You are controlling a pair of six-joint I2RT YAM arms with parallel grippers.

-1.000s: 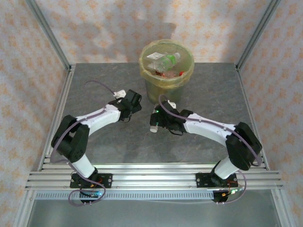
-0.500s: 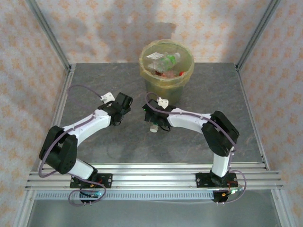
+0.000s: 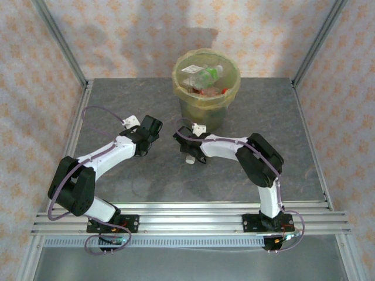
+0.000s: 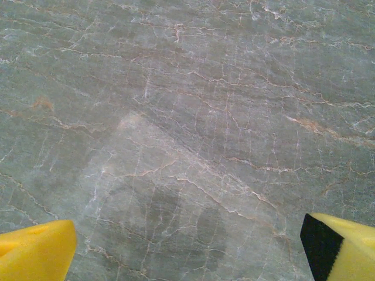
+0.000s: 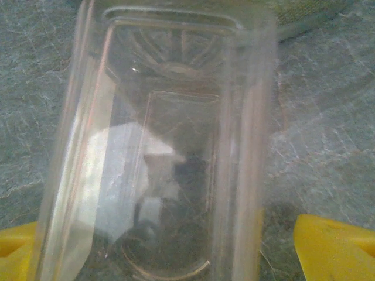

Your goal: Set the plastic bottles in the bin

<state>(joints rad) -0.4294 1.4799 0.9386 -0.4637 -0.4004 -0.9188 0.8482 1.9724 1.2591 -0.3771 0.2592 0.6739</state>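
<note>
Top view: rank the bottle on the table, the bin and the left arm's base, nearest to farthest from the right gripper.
1. Bottle, mid-table, between the right gripper's jaws.
2. Bin, just behind, far centre.
3. Left arm's base, near-left edge.

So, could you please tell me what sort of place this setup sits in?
Probably a robotics test cell rather than a home: aluminium frame posts, patterned wall panels, and two arms bolted to a rail.

We read no text or numbers; print on the plastic bottles (image 3: 203, 76) in the bin (image 3: 217, 111) is too small.
</note>
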